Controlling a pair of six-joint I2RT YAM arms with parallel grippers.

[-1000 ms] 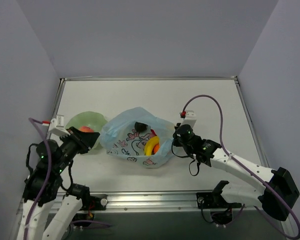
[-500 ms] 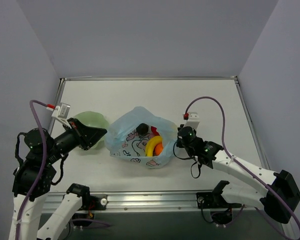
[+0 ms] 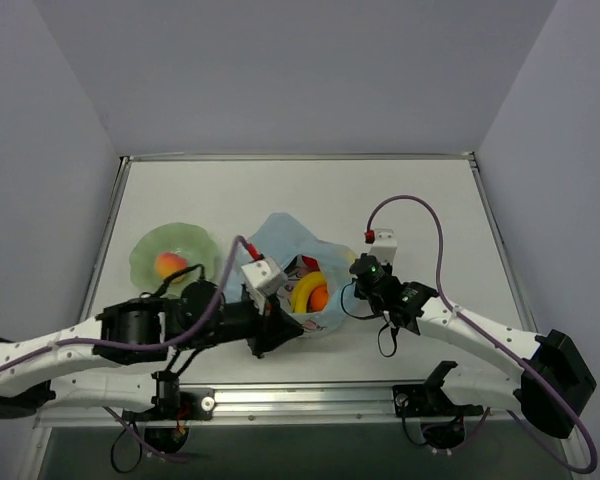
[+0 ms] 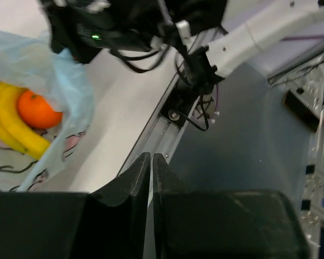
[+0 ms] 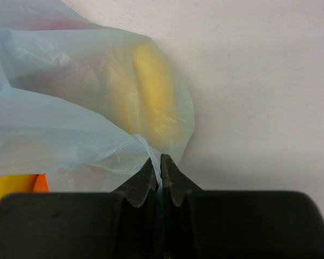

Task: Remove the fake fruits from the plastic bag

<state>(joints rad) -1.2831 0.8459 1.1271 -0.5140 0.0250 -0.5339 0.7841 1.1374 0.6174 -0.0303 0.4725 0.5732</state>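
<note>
The light-blue plastic bag (image 3: 276, 243) lies mid-table with its mouth open. A yellow banana (image 3: 304, 293) and an orange ball (image 3: 320, 297) show inside it, with a bit of red behind. A peach-pink fruit (image 3: 167, 264) lies on the pale green plate (image 3: 193, 243). My left gripper (image 3: 288, 326) is shut and empty, high above the bag's near side. In the left wrist view (image 4: 152, 155) it points past the bag (image 4: 62, 75), banana (image 4: 11, 132) and orange (image 4: 38, 109). My right gripper (image 3: 353, 284) is shut on the bag's right edge (image 5: 70, 129). A yellow fruit (image 5: 151, 89) shows through the film.
The left arm (image 3: 130, 330) lies stretched across the near part of the table, in front of the plate. The metal rail (image 3: 310, 395) of the table's front edge runs just in front of it. Grey walls stand on three sides.
My left arm has swung from over the plate at the left across to the bag's near side. The peach-pink fruit now lies uncovered on the plate. The right gripper keeps its hold.
</note>
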